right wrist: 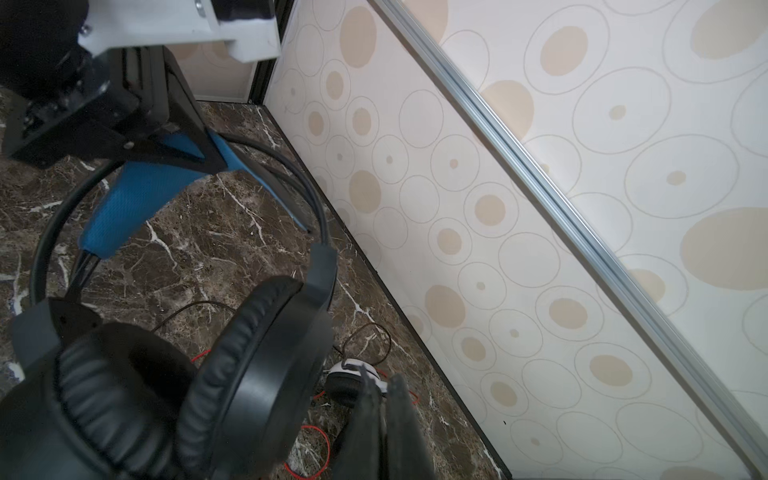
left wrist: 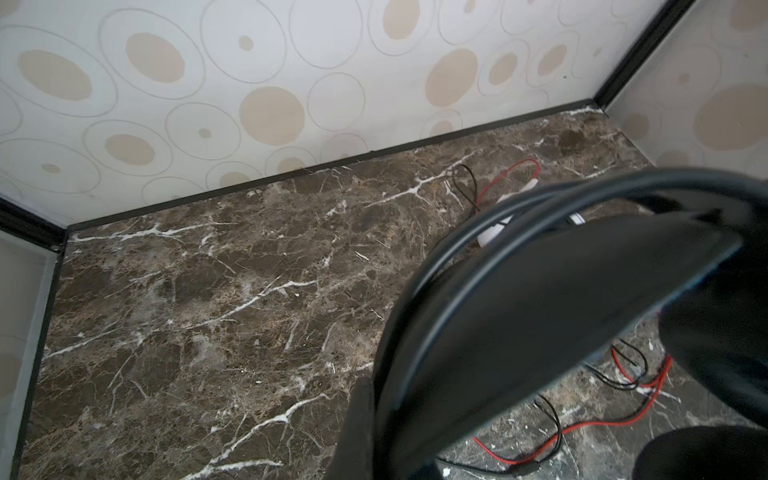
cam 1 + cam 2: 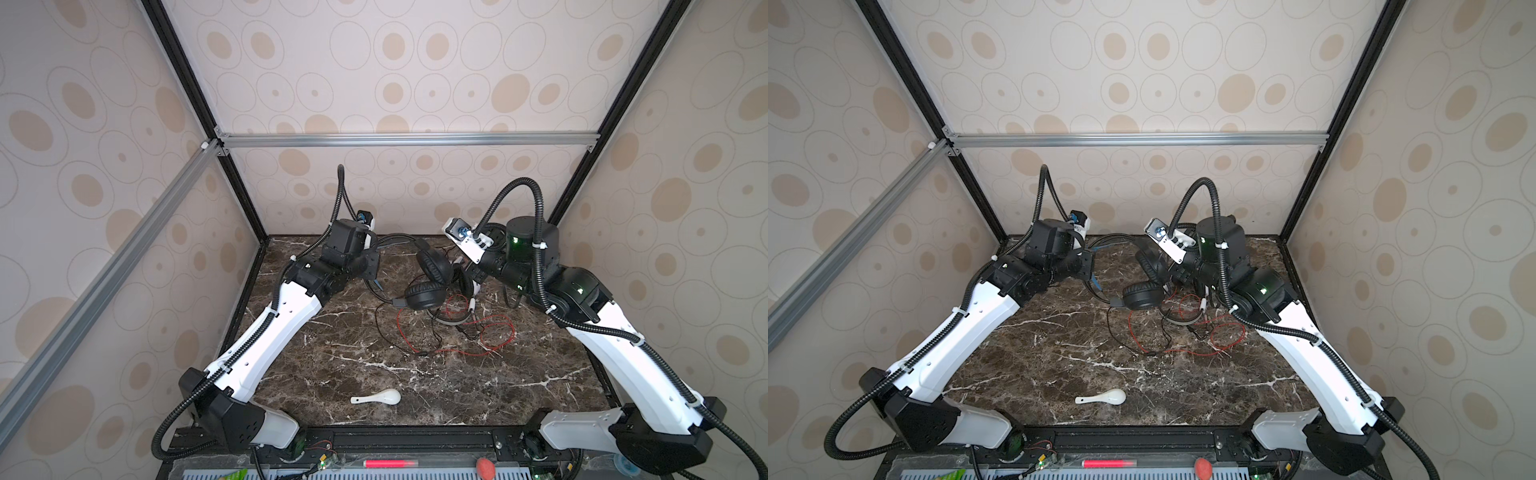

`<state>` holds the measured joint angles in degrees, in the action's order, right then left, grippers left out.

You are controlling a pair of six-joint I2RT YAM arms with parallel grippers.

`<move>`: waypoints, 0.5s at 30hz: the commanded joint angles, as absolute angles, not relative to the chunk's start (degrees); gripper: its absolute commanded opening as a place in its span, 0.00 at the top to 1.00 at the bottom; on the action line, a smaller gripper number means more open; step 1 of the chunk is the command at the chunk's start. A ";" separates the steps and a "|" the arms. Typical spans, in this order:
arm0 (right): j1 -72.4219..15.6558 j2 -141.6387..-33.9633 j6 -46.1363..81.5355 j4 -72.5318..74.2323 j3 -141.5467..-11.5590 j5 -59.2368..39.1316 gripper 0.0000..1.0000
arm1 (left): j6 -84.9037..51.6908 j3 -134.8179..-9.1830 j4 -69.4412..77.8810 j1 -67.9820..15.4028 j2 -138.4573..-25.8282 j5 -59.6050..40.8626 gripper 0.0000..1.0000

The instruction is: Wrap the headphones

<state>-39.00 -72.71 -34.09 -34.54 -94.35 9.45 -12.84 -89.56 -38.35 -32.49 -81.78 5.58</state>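
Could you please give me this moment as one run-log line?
left tool: shut on black headset at blue band | right tool: shut, hold unclear | white headset: at its tip | red cord: loose, unwrapped

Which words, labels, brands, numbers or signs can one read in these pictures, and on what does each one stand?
No text can be read.
black headset: no brand or label shows.
left arm's white mark: too small to read.
right arm's white mark: too small to read.
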 commanded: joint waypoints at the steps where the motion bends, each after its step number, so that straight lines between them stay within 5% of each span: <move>1: -39.25 -72.01 -34.98 -35.77 -93.01 12.02 1.00 | -8.27 -91.25 -35.63 -34.31 -80.60 2.03 1.00; 15: -39.40 -83.79 -34.04 -42.67 -100.55 14.98 1.00 | 1.04 -91.38 -39.02 -35.75 -84.39 -9.20 1.00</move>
